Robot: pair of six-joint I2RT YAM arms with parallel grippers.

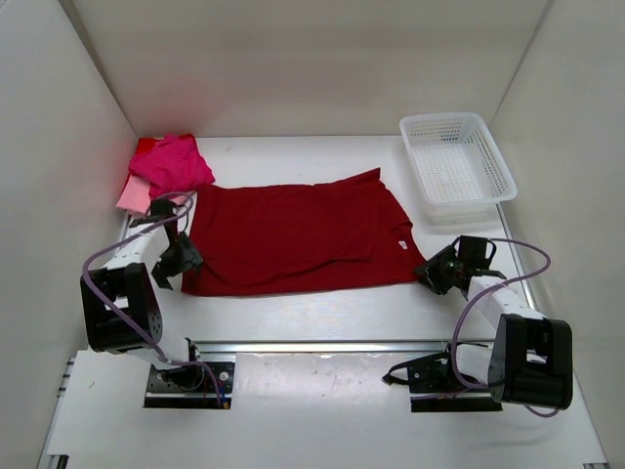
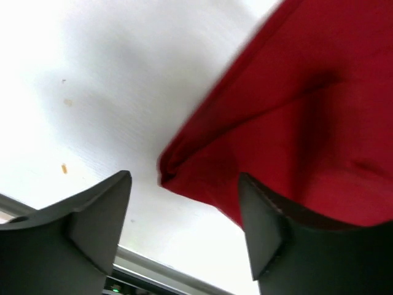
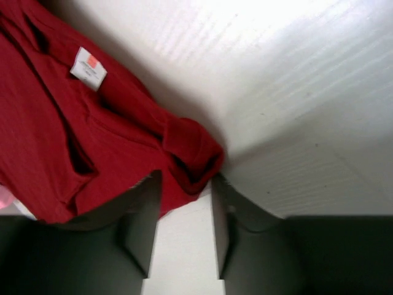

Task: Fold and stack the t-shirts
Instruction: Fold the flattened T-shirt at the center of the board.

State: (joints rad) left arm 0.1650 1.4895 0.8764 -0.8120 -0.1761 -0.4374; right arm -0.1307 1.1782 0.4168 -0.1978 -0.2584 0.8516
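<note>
Crimson shirt (image 1: 293, 239) flat on table (image 1: 322, 313). Left gripper (image 2: 184, 178) wide, straddling near-left corner. Right gripper (image 3: 187, 178) narrow around right corner, pinch unclear. Risk: shallow bite, corner slips mid-fold, fold skews.

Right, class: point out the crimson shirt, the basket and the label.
crimson shirt (image 1: 293, 234), top view, middle of cloth.
basket (image 1: 465, 205), top view, near wall.
label (image 3: 88, 67), right wrist view, its centre.

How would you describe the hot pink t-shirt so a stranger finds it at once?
On the table, go to the far left corner, where cloth is heaped. The hot pink t-shirt is the crumpled top piece, brighter than the pale pink t-shirt beneath and far smaller than the dark crimson t-shirt spread beside it.
</note>
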